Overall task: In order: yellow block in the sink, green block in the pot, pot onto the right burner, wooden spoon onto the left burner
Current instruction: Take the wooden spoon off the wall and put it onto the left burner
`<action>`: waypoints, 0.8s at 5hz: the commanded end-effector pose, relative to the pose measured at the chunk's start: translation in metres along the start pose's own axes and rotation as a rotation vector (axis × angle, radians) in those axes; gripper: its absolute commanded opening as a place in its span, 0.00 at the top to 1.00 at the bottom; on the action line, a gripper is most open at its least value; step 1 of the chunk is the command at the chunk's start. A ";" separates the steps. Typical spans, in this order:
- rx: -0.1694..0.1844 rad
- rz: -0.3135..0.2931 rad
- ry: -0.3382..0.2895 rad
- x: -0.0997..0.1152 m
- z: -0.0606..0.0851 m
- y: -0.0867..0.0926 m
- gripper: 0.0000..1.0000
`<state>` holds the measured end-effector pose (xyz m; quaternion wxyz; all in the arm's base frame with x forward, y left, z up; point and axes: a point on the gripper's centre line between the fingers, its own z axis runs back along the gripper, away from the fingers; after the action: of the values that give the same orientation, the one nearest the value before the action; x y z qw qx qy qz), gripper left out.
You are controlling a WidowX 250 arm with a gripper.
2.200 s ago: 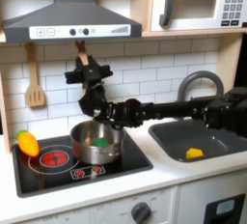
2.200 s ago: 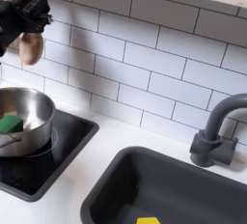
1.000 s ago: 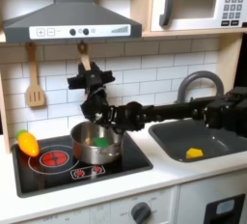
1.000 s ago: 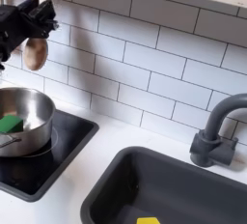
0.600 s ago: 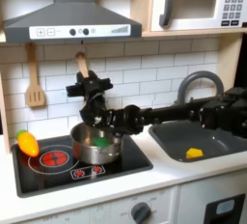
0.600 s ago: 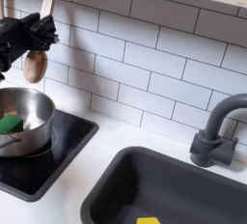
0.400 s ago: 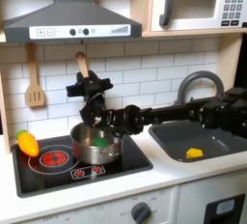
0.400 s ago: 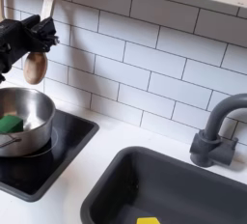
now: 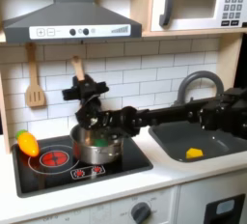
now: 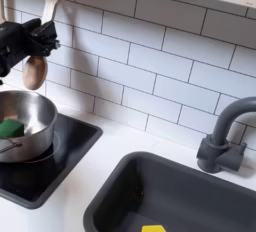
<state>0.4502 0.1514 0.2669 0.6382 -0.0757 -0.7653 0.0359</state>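
Lowered since the earlier frames, my gripper (image 9: 81,95) now hangs above the pot (image 9: 96,143), pinching the wooden spoon (image 10: 40,44) by its handle. In the second exterior view the spoon hangs almost upright, head down, close to the tiled wall (image 10: 150,56); I cannot tell whether it touches.

I hold it vertical, I judge, because it came off the wall that way. It must be tipped flat before resting on the red burner (image 9: 55,156) at the pot's nine o'clock.

The green block (image 10: 9,128) lies inside the pot; the yellow block (image 9: 195,153) lies in the sink (image 9: 174,143), beside the arched faucet (image 10: 222,136).

A slotted wooden spatula (image 9: 35,81) hangs on the wall. An orange and yellow toy vegetable (image 9: 28,144) sits at the stove's nine o'clock edge, near the burner, and the pot's rim lies below my path; both could get in the way.
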 end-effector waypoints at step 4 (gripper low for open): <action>0.125 -0.046 0.347 0.035 0.046 0.059 1.00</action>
<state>0.4077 0.2157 0.2813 0.7661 -0.0291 -0.6398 0.0539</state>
